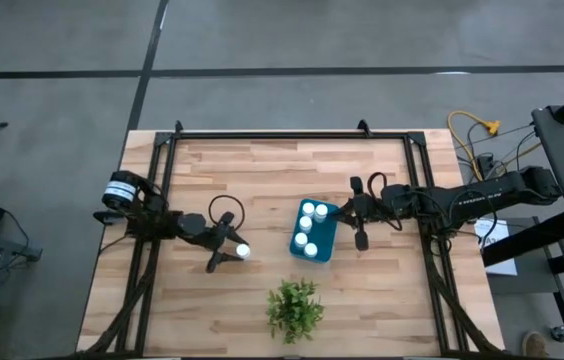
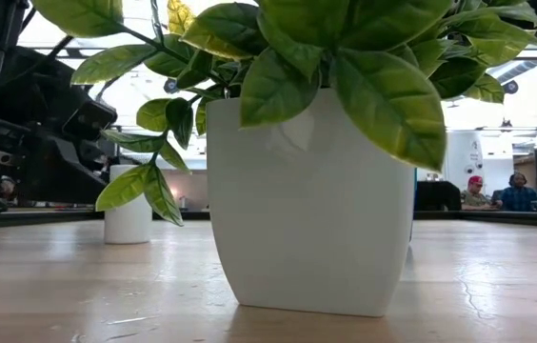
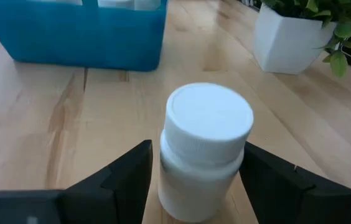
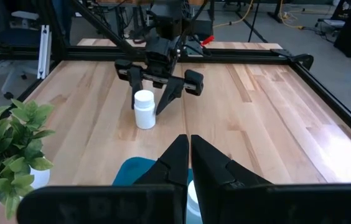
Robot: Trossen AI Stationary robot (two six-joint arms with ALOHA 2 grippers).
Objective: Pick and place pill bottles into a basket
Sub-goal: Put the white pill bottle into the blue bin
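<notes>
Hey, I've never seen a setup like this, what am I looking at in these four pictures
This is a robot with two dark arms at a wooden table. One picture looks straight down, one looks level across the tabletop, and two come from cameras on the arms' wrists. On the table are a potted plant, a teal basket with five white pill bottles inside, and one more pill bottle standing outside it. The left gripper is open, its fingers on either side of that bottle but not yet squeezing it. The right gripper is shut and empty, beside the basket.
</notes>
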